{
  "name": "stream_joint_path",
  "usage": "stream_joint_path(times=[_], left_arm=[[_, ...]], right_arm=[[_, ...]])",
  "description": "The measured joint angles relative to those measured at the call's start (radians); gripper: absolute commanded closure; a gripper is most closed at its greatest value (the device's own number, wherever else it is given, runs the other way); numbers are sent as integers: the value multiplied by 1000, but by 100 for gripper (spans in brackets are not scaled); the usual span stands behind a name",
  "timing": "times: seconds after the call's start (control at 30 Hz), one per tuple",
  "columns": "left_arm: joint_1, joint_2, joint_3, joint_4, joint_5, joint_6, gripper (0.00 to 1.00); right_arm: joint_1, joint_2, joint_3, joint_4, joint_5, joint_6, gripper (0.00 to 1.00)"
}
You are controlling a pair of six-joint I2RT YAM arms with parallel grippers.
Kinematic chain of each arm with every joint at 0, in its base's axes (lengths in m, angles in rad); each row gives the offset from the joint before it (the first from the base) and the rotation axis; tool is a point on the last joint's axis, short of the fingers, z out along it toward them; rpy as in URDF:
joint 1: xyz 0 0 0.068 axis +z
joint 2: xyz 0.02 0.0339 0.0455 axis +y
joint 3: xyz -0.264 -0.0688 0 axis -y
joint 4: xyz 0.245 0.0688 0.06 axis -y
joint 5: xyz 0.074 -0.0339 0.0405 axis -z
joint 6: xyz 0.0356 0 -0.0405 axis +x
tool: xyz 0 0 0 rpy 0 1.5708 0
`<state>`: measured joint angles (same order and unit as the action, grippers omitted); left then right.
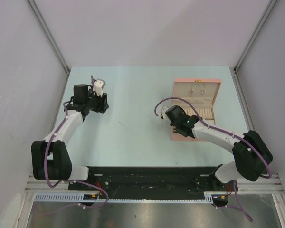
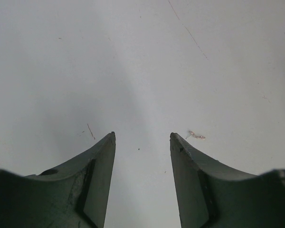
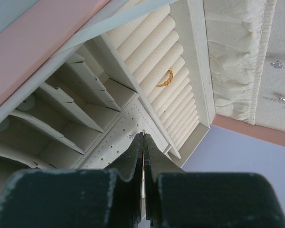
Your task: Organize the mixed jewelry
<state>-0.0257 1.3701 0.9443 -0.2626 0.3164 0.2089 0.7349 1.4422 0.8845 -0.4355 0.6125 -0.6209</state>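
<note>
Left gripper (image 2: 142, 136), spread, hangs over the table (image 2: 133, 57). A tiny pale piece (image 2: 196, 136) lies crosswise just beside the wrist view's right-hand fingertip (image 2: 178, 141), outside the gap. Right gripper (image 3: 143, 137) is pressed together over the box (image 3: 33, 42); whether it pinches anything, I cannot tell.

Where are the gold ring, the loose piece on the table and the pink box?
gold ring (image 3: 165, 78): right wrist view, its visible band.
loose piece (image 2: 197, 137): left wrist view, its middle.
pink box (image 1: 211, 92): top view, the open lid's bare lining.
</note>
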Motion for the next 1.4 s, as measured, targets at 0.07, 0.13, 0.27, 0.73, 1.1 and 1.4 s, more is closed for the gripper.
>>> stream_joint_path(times=[0.07,0.13,0.27,0.73,1.1,1.4], left_arm=[[0,1,0,0,0,0,45],[0,3,0,0,0,0,45],[0,5,0,1,0,0,45],[0,12,0,9,-1,0,45],[0,14,0,11,-1,0,45],[0,14,0,12,-1,0,45]], right_arm=[[2,0,0,0,-1,0,100],[4,0,0,0,-1,0,100],[5,4,0,2,0,0,100],[5,28,0,22,0,-2,100],[0,38,0,26,5,-9,100],[2,38,0,26,8,-9,100]])
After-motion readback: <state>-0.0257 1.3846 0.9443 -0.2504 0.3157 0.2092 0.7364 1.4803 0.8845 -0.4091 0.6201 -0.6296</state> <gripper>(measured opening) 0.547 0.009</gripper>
